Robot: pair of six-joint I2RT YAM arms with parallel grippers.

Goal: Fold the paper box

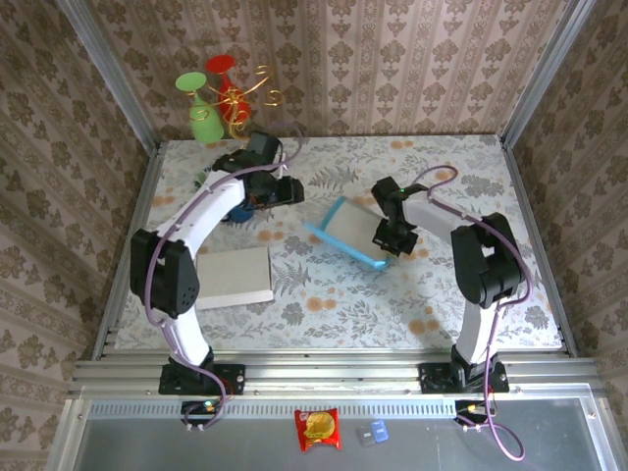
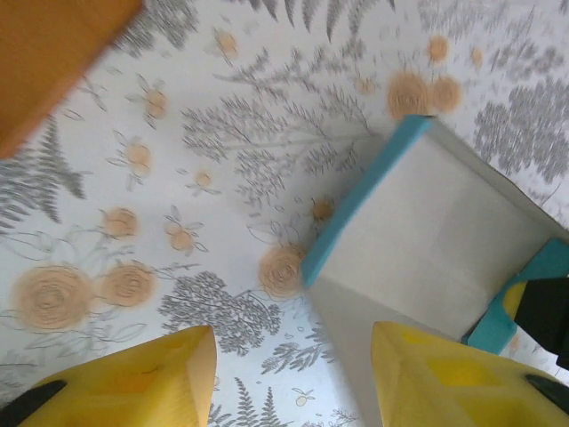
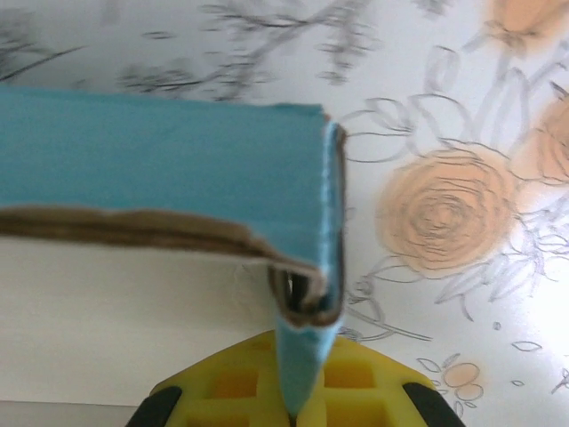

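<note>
Teal cardboard paper box [image 1: 345, 231], white inside, half-formed, sits tilted mid-table on the floral-print tablecloth [image 1: 442, 167], between the two arms. Left wrist view: open side up, one teal wall standing along its edge, white panel facing the camera. Right wrist view: teal wall with a raw brown cardboard edge, folded round at the corner.

Right gripper [image 3: 298, 396]: yellow fingers pressed together, pinching a thin teal flap at that corner of the box. Top view puts this grip at the box's right end.

Left gripper [image 2: 293, 382]: yellow fingers spread, nothing between them, bare cloth underneath. It is just beside the box's far-left side; not touching it.

Flat grey-white cardboard sheet [image 1: 234, 277] lies near the left arm's base, well apart from the box. Green plastic goblet [image 1: 203, 118] and red plastic goblet [image 1: 222, 69] stand at the back-left corner. Red snack packet [image 1: 316, 429] is on the grey surface in front of the rail. Blurred orange-brown object [image 2: 53, 62] is at the corner of the left wrist view, unidentifiable.
</note>
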